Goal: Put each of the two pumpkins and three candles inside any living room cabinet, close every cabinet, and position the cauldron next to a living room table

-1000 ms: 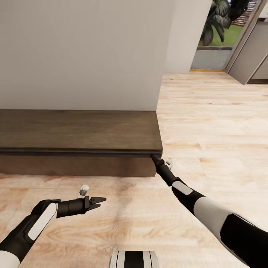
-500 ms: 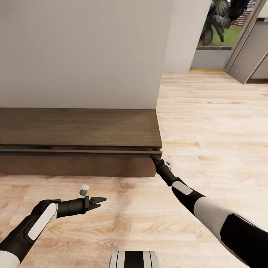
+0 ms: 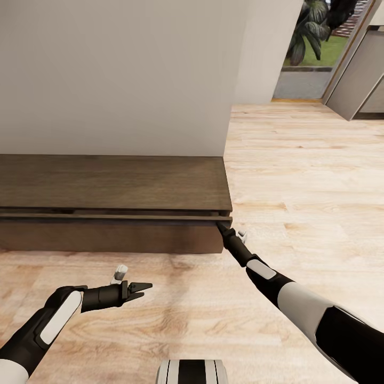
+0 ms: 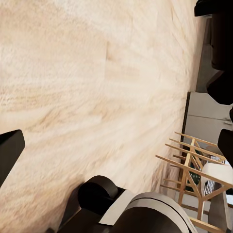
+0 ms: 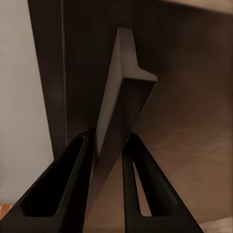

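Observation:
The long low dark-brown cabinet (image 3: 106,184) stands against the white wall. My right gripper (image 3: 220,226) is at its right front corner, shut on the edge of the front panel (image 5: 124,97), with one finger (image 5: 63,179) on each side of it. The panel stands slightly ajar, and a thin dark gap (image 3: 106,213) runs under the cabinet top. My left gripper (image 3: 143,290) hovers open above the plank floor, well short of the cabinet, holding nothing. The pumpkins, candles, cauldron and table are out of view.
Light wood floor (image 3: 309,170) stretches right of the cabinet toward a doorway with grey kitchen units (image 3: 357,80) and a plant (image 3: 314,26). The left wrist view catches my own base (image 4: 126,208) and a pale wooden frame (image 4: 189,165).
The front panel has come slightly away from the cabinet, opening a thin gap along its top edge. Both arms have barely moved.

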Robot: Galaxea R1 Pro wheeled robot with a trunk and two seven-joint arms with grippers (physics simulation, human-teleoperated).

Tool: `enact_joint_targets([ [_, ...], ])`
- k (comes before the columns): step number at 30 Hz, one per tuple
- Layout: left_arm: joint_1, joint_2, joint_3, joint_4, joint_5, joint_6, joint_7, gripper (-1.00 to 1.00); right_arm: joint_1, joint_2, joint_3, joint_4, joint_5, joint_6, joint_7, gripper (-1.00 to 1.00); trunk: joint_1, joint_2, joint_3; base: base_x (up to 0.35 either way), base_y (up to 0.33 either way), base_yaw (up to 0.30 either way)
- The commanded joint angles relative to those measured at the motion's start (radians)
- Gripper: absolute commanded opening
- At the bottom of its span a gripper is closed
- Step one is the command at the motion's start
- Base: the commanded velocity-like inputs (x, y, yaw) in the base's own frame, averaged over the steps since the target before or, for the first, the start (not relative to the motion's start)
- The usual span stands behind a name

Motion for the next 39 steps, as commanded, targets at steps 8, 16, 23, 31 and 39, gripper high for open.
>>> enact_joint_targets([
  [8, -0.001, 0.001, -0.002, 0.000, 0.003, 0.004, -0.001, 1.00, 0.000, -0.001, 0.017, 0.014, -0.011, 0.006, -0.008, -1.00, 0.000, 0.000, -0.001, -0.096, 0.000, 0.000],
  [16, -0.001, 0.002, -0.002, 0.000, 0.003, 0.004, -0.001, 1.00, 0.000, -0.001, 0.019, 0.012, -0.011, 0.006, -0.011, -1.00, 0.000, 0.000, -0.001, -0.090, 0.000, 0.000],
  [23, -0.001, 0.002, -0.002, -0.001, 0.003, 0.004, -0.001, 1.00, 0.000, -0.001, 0.017, 0.010, -0.011, 0.006, -0.029, -1.00, 0.000, 0.000, -0.001, -0.017, 0.000, 0.000],
  [31, -0.001, 0.001, -0.002, -0.001, 0.003, 0.004, -0.001, 1.00, 0.000, -0.001, 0.017, 0.006, -0.011, 0.006, -0.035, -1.00, 0.000, 0.000, -0.001, 0.000, 0.000, 0.000],
  [39, -0.001, 0.000, -0.002, -0.001, 0.003, 0.004, -0.001, 1.00, 0.000, -0.001, 0.014, 0.006, -0.013, -0.004, -0.028, -1.00, 0.000, 0.000, -0.001, 0.000, 0.000, 0.000],
])
